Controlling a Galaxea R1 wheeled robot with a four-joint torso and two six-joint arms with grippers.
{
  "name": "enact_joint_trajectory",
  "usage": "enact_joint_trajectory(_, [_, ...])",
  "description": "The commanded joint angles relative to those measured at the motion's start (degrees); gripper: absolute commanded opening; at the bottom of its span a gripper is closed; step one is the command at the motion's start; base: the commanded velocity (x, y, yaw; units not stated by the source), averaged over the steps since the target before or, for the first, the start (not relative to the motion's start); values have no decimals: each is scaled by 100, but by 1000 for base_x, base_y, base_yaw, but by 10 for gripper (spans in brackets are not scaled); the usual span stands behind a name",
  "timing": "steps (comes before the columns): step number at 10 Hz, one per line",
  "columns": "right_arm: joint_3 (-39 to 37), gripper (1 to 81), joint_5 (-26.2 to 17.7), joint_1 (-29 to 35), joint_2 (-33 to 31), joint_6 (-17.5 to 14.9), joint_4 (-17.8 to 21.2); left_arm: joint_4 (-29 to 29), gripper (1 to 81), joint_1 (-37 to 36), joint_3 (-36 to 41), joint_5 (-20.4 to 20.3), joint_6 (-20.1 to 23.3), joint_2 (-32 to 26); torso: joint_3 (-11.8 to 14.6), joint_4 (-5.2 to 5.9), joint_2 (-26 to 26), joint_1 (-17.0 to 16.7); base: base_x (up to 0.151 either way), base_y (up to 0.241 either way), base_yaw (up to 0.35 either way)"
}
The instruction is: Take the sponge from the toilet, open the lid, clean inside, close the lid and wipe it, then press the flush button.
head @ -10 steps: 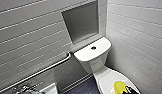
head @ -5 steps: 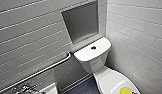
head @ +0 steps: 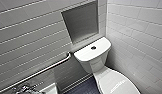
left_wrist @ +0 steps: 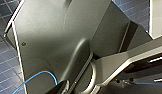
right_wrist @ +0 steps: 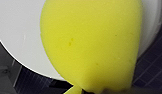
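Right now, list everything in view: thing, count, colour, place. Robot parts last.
glossy ceramic toilet: one, white, in the corner of the tiled walls
smooth oval plastic lid: one, white, closed over the bowl
thick oblong sponge: one, bright yellow, close before the right wrist camera, lid behind it
round flush button: one, dark, on the tank top
metal grab bar: one, silver, on the wall beside the tank
recessed wall niche: one, grey, above the tank
tiled floor: dark blue, under the toilet
robot's wrist plate: one, dark, with a blue cable

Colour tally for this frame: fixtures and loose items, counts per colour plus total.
White: 2, the toilet and its lid
Yellow: 1, the sponge
Grey metal: 1, the grab bar
Total: 4
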Motion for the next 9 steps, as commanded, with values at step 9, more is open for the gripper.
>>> enact_joint_trajectory(9, [3170,10,2871,1788,-125,242,-367,19,811,-145,32,335,51,-87,0,0,0,0,0,0,0])
